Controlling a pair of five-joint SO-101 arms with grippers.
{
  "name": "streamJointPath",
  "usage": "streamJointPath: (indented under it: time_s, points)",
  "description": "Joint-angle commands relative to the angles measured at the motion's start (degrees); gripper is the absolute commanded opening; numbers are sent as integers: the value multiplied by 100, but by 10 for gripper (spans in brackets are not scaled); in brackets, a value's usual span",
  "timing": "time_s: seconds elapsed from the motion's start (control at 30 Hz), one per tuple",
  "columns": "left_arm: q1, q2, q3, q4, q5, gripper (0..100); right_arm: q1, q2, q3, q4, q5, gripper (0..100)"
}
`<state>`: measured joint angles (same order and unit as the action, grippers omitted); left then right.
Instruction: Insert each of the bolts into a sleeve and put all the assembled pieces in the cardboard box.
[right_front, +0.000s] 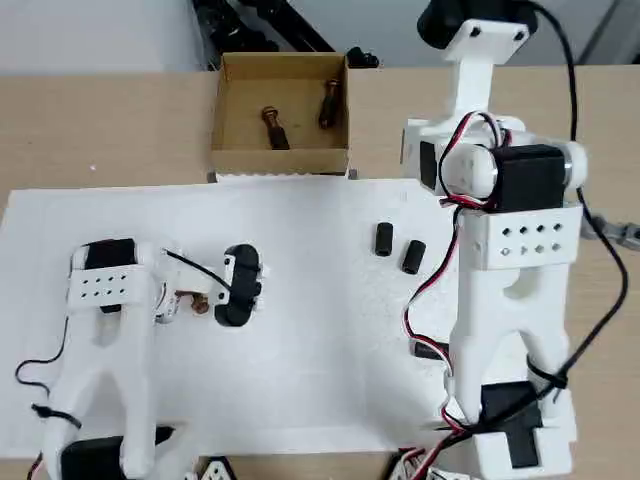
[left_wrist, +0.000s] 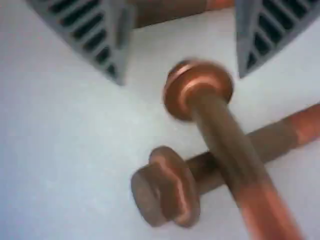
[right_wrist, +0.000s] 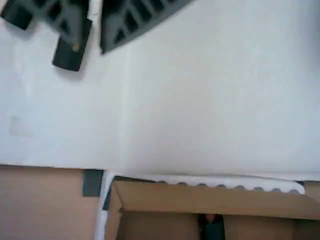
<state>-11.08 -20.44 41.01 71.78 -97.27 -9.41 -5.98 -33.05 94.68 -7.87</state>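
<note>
My left gripper hangs open just over the white mat, its grey fingers spread on either side of several copper bolts. Two bolts cross below it, one head raised, the other lying flat. In the high view these bolts lie at the left gripper. Two black sleeves lie on the mat beside the right arm. My right gripper is shut on nothing, with a sleeve right by its tip. The cardboard box holds two assembled pieces.
The white mat covers most of the wooden table. The box stands at its far edge, and the box wall shows ahead of the right gripper. Red, white and black cables hang off the right arm.
</note>
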Motion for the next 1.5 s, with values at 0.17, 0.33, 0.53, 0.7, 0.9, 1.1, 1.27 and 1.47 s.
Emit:
streamJointPath:
  time_s: [0.17, 0.33, 0.53, 0.7, 0.9, 1.1, 1.27, 1.47]
  points:
    - [9, -202, -857, -88, 1811, 209, 22, -215, -211, 48, 44, 19]
    - [9, -237, -1481, -9, 4633, 209, 13, -215, -211, 57, 35, 19]
    - [18, -202, -2088, 712, 8484, 209, 13, -215, -167, 84, -70, 18]
    - [0, -193, -2114, 519, 11297, 209, 31, -215, 571, 75, -316, 17]
    - [123, -176, -2114, -246, 13292, 209, 48, -215, 1266, 40, -316, 18]
    - [378, 941, -2607, -141, 13934, 206, 48, -180, 1389, 40, -316, 18]
    - [193, 3174, -4409, 897, 14629, 206, 22, -180, 1389, 40, -316, 18]
    - [211, 5046, -6809, 2145, 14822, 206, 40, -180, 1389, 40, -316, 18]
